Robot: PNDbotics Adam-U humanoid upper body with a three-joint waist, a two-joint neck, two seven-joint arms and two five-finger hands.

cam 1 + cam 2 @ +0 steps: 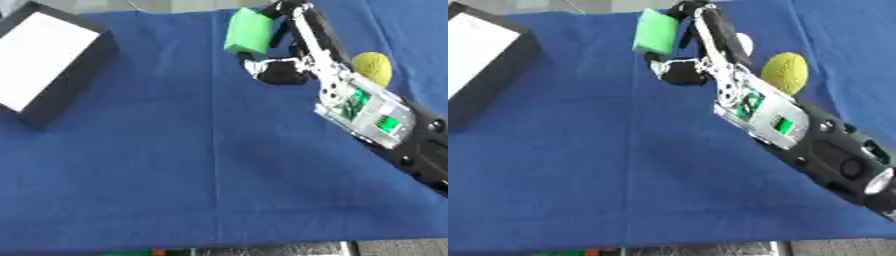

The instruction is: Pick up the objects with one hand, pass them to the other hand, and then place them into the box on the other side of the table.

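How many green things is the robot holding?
1: a green block pinched in the right hand, far over the blue table. The yellow-green ball lies unheld behind the arm.

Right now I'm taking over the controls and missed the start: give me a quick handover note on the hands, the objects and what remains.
Right hand: reaching in from the right, fingers curled round the green block, held above the blue cloth.
Left hand: not in view.
Yellow-green ball: on the cloth beside the right arm, untouched.
Box: far left of the table; nothing seen inside from this angle.
Done: green block picked up.
Left: pass the block to the left hand, place it in the box, then likely repeat with the ball.
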